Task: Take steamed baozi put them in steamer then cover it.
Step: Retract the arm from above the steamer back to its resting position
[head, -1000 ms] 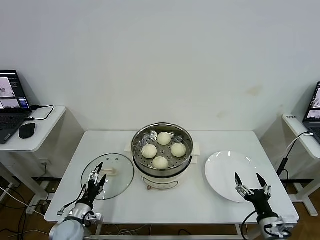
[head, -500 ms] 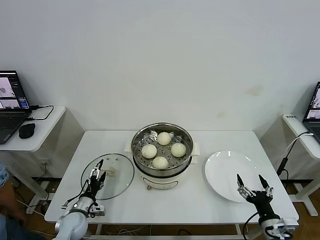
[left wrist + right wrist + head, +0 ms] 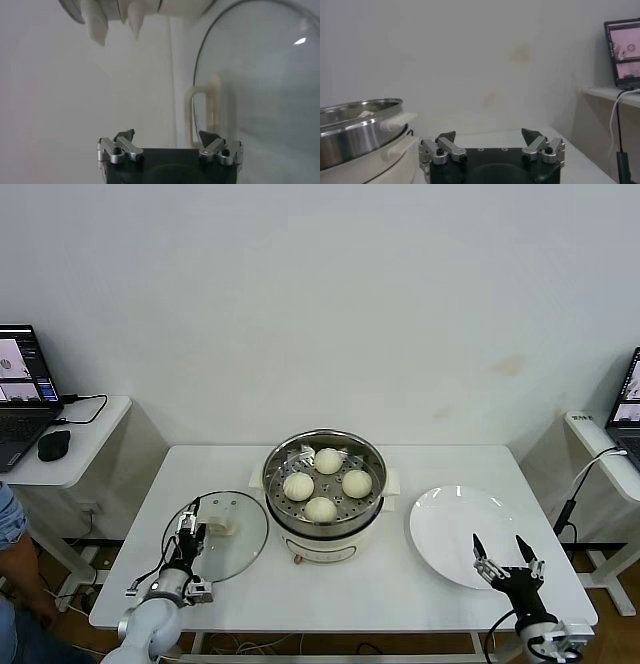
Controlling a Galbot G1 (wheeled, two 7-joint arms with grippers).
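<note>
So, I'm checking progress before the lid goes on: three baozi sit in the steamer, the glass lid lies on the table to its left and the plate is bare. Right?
Not quite: four baozi sit in the steamer, as the head view shows. The glass lid does lie on the table at the steamer's left, and the plate is bare.

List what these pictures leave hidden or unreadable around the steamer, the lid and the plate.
- Steamer control panel: head view, too small to read.
- Baozi: right wrist view, hidden behind the pot's steel wall.
- Lid: left wrist view, its far side is cut off by the picture edge.
- Plate: head view, near edge partly hidden by the right pincer.
- Left pincer and lid handle: contact unclear.
</note>
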